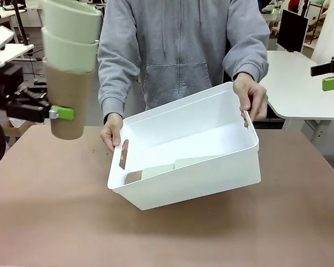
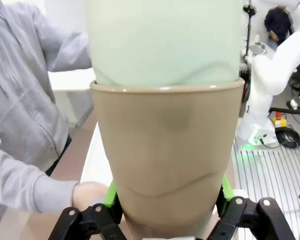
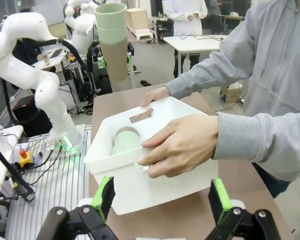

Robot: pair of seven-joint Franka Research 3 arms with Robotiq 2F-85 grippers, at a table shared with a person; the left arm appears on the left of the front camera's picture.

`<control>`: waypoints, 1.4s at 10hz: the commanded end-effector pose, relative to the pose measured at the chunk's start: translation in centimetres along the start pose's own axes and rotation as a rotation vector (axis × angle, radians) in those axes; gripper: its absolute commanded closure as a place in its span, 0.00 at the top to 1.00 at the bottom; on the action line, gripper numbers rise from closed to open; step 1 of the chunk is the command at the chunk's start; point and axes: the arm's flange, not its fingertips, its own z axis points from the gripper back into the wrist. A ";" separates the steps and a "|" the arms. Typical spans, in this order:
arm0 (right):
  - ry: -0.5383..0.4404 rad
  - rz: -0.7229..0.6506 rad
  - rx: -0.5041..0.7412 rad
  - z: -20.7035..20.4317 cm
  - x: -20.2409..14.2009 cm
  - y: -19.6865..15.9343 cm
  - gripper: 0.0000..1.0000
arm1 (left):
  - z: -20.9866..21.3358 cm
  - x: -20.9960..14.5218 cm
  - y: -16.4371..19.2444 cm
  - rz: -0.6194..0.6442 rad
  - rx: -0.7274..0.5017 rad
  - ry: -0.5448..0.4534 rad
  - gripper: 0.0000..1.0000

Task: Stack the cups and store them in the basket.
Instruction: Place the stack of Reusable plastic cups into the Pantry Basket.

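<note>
Left of the tilted basket (image 1: 200, 167), the left gripper (image 1: 61, 113) clamps a brown-based cup stack (image 1: 69, 72) — mint cups could topple out — right gripper (image 3: 160, 200) wide, empty.

Person's hands (image 3: 182, 145) tilt the basket (image 3: 140, 185) holding stacked cups (image 3: 124, 142).

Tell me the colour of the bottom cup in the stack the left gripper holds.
Tan-brown: the bottom cup shows best in the left wrist view, clamped in the left gripper, with mint green cups nested above.
</note>
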 end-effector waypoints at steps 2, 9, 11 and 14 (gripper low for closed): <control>-0.021 0.007 0.002 -0.2 0.3 -0.1 1.00 | -5.3 4.8 0.2 0.039 0.037 0.263 0.85; -0.021 0.007 0.002 -0.2 0.3 -0.1 1.00 | -16.9 4.9 2.2 -0.037 0.097 0.585 0.85; -0.021 0.007 0.002 -0.2 0.3 -0.1 1.00 | -19.5 4.3 3.6 -0.030 0.075 0.610 0.85; -0.021 0.007 0.002 -0.2 0.3 -0.1 1.00 | -22.3 3.1 5.8 -0.017 0.062 0.646 0.85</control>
